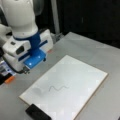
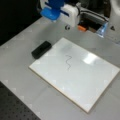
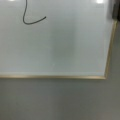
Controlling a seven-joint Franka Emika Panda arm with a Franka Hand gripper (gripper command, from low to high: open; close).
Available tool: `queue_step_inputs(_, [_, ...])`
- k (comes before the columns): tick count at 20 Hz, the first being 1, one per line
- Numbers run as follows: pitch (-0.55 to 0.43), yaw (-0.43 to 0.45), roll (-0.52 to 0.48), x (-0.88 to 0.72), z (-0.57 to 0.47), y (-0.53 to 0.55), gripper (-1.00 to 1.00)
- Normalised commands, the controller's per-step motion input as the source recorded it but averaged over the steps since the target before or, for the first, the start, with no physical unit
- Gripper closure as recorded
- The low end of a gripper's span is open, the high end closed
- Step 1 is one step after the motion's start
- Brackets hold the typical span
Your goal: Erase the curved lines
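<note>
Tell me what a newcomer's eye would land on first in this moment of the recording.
The white board fills the grey table's middle in both front views, with the curve lines still unerased near its centre. The arm's white and blue head, with the pincer, hangs above the table beside the board in a front view's left, holding nothing. The black eraser lies untouched on the table at the board's short edge.

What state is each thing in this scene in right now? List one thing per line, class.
curve lines: still drawn whole on the board, not erased.
whiteboard: lying flat on the table.
eraser: lying on the table beside the board, not held.
gripper: raised above the table, beyond the board's edge, holding nothing visible.
</note>
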Motion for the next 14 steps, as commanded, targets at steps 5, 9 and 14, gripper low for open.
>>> queue_step_inputs(5, [0.178, 0.281, -0.092, 0.24, 0.12, -0.32, -1.00])
queue_step_inputs(9, [0.243, 0.288, -0.072, 0.26, 0.18, -0.33, -1.00])
queue_step_inputs(14, [0.320, 0.229, -0.004, 0.38, 0.22, -0.45, -1.00])
